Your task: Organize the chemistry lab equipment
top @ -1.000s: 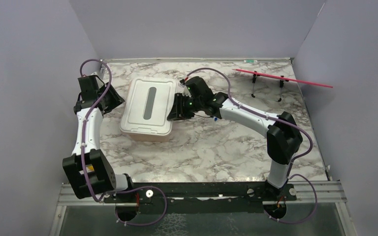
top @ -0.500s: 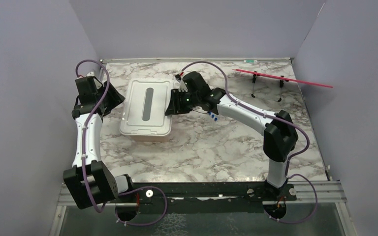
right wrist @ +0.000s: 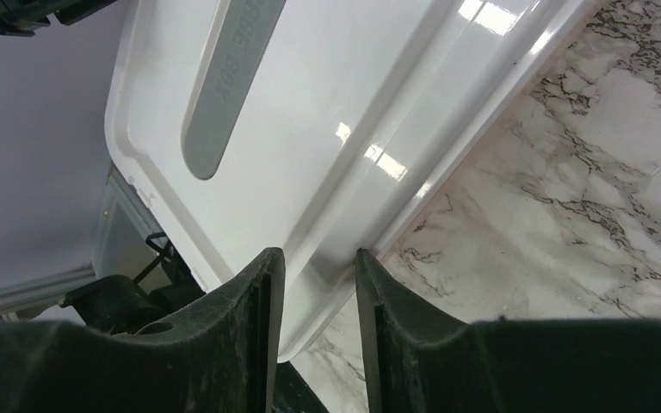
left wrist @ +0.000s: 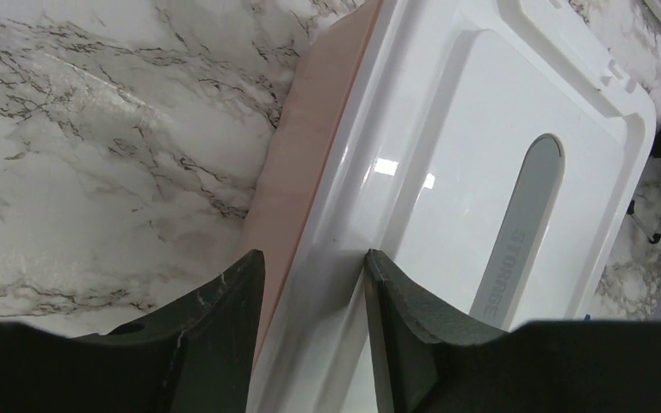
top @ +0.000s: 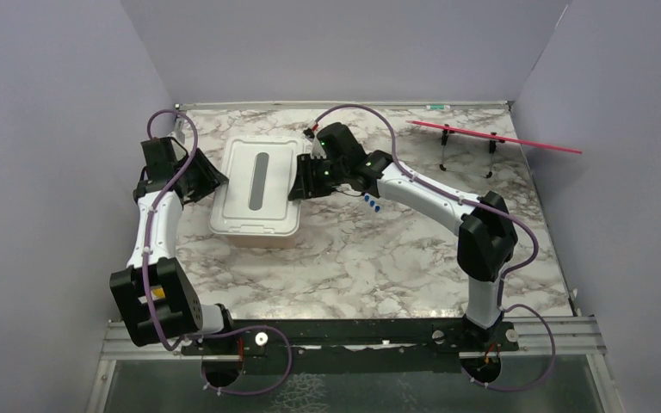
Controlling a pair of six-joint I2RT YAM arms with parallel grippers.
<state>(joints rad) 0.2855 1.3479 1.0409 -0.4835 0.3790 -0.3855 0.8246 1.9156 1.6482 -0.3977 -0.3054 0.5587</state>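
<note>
Left gripper (left wrist: 310,267) has a finger on each side of the white lid's (top: 241,189) left edge. The right gripper (right wrist: 317,258) does the same on the right edge. I can't tell if either one is squeezing. The lid sits on the pink tub (left wrist: 297,163). Some blue-capped tubes (top: 370,202) lie on the table (top: 379,258) under the right arm. If one side lifts first, the tub could tip, or that arm could knock the tubes away.

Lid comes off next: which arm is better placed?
Right, probably: the right gripper straddles only the white lid rim; the left gripper spans lid and pink tub wall.
</note>
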